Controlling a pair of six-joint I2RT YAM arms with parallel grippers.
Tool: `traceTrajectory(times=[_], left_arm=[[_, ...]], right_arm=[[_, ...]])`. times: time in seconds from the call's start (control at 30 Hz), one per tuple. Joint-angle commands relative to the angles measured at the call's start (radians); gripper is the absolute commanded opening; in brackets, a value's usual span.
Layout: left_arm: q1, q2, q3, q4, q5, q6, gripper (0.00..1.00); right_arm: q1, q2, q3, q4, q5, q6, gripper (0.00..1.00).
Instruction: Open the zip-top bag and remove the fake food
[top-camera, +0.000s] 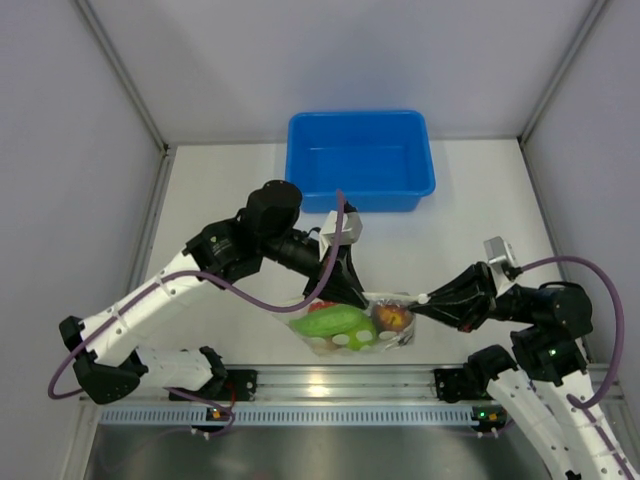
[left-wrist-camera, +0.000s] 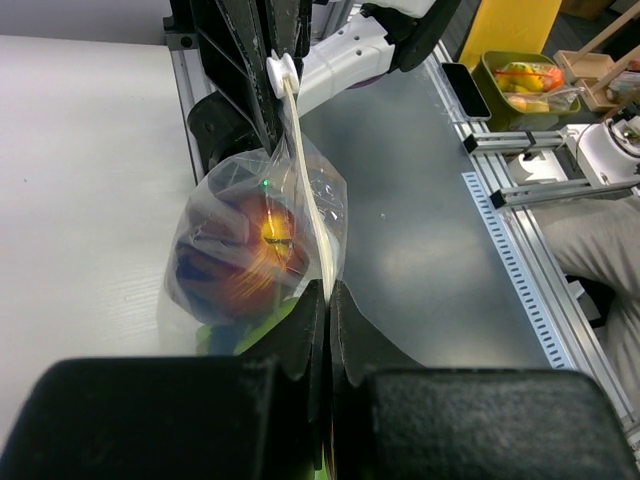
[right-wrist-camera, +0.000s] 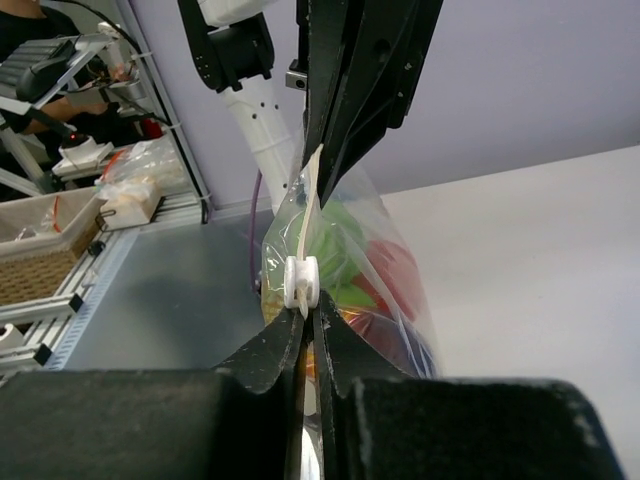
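Left hand (top-camera: 351, 296) and right hand (top-camera: 415, 304) both pinch the zip-top bag (top-camera: 345, 335) hanging over the bench (top-camera: 480, 230), and a jerky pull could slip the slider (right-wrist-camera: 301, 281) free or tear plastic.

We were in a robotics lab. We saw a white worktop (top-camera: 480, 200) walled by grey panels (top-camera: 330, 60) and edged with aluminium rail (top-camera: 340, 378).
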Motion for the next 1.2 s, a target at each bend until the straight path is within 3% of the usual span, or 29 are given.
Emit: traceTrajectory(times=[0.0, 0.27, 0.4, 0.57, 0.7, 0.83, 0.87, 0.97, 1.07, 1.1, 1.17], left_arm=[[0.0, -0.04, -0.006, 0.113, 0.02, -0.017, 0.0], [0.002, -0.045, -0.044, 0.113, 0.04, -0.003, 0.0], [0.002, -0.049, -0.072, 0.113, 0.046, 0.008, 0.0], [0.002, -0.058, -0.121, 0.113, 0.035, 0.052, 0.02], [0.003, -0.077, -0.17, 0.113, 0.029, 0.086, 0.07], [0.014, -0.086, -0.201, 0.113, -0.04, 0.103, 0.23], [0.026, -0.089, -0.202, 0.113, -0.049, 0.104, 0.33], [0.048, -0.083, -0.189, 0.114, -0.067, 0.106, 0.4], [0.055, -0.055, -0.147, 0.14, -0.083, 0.082, 0.56], [0.055, -0.034, -0.135, 0.161, -0.096, 0.074, 0.66], [0.054, -0.006, -0.091, 0.2, -0.118, 0.048, 0.71]], right_arm=[[0.022, 0.008, 0.006, 0.067, 0.014, -0.004, 0.03], [0.022, 0.007, 0.023, 0.032, 0.05, -0.028, 0.0], [0.022, 0.041, 0.078, -0.112, 0.079, -0.152, 0.0], [0.022, 0.132, 0.242, -0.506, 0.158, -0.443, 0.0], [0.028, 0.176, 0.308, -0.614, 0.221, -0.533, 0.0], [0.054, 0.247, 0.361, -0.718, 0.278, -0.631, 0.0], [0.063, 0.261, 0.371, -0.73, 0.29, -0.642, 0.0], [0.094, 0.32, 0.389, -0.743, 0.312, -0.66, 0.0], [0.112, 0.364, 0.388, -0.743, 0.333, -0.665, 0.0], [0.115, 0.373, 0.385, -0.741, 0.347, -0.665, 0.0], [0.124, 0.393, 0.379, -0.727, 0.349, -0.668, 0.0]])
